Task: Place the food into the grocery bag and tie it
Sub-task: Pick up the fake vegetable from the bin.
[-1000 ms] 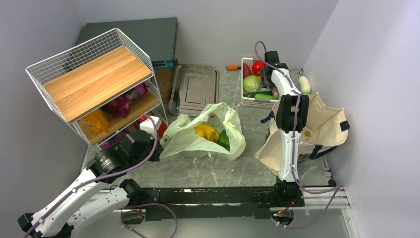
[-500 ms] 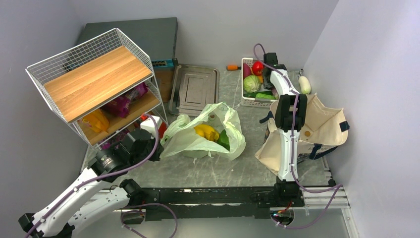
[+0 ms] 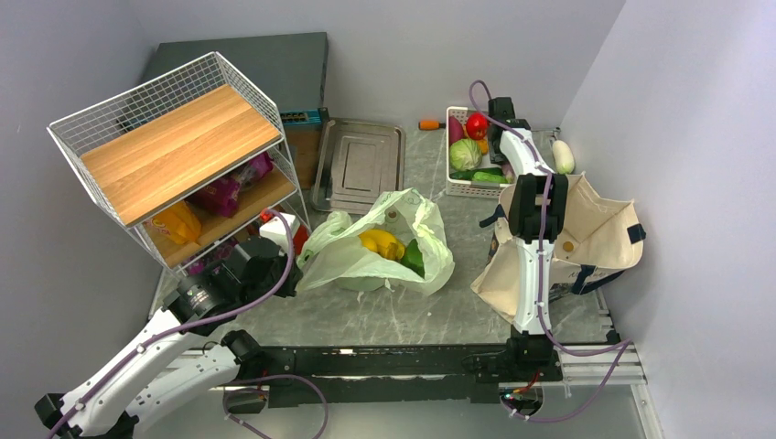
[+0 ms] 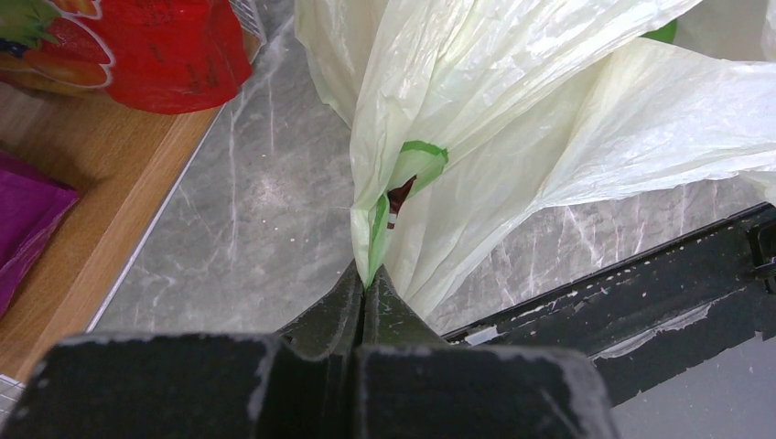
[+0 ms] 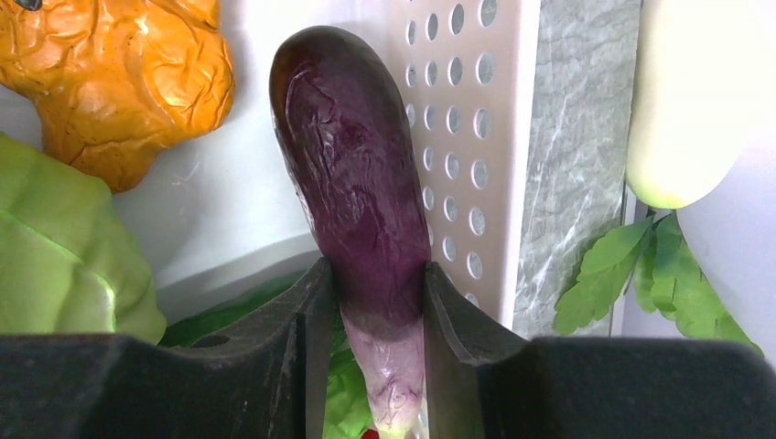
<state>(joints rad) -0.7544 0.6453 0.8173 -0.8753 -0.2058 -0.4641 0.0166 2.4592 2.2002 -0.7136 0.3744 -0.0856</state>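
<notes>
1. My left hand is pinched together on a fold of the bag, at the bag's near left edge; the film rises straight out of my fingers, so I judge that side is being held up.
2. The bag sits on the counter with its mouth open upward; inside it lie a yellow fruit and, touching it, something glossy green; part of the food is already in.
3. My right hand is well beyond the bag and to its right, down in the basket; it is clamped on an eggplant, one finger on each flank near the pale stem end; the eggplant lies just beside the basket's perforated wall; I cannot tell whether it has left the basket floor.
4. The step in hand, as I read it, is loading: the pick of the eggplant; tying has not begun.
5. The next move calls for a straight lift clear of the basket wall and of the cabbage beside it, then a carry back to the bag's open mouth; I should let go only once the eggplant is low over the yellow fruit.
6. My left hand should hold its fold high so the mouth does not sag shut; the tote to the right of the bag is not the target.
</notes>
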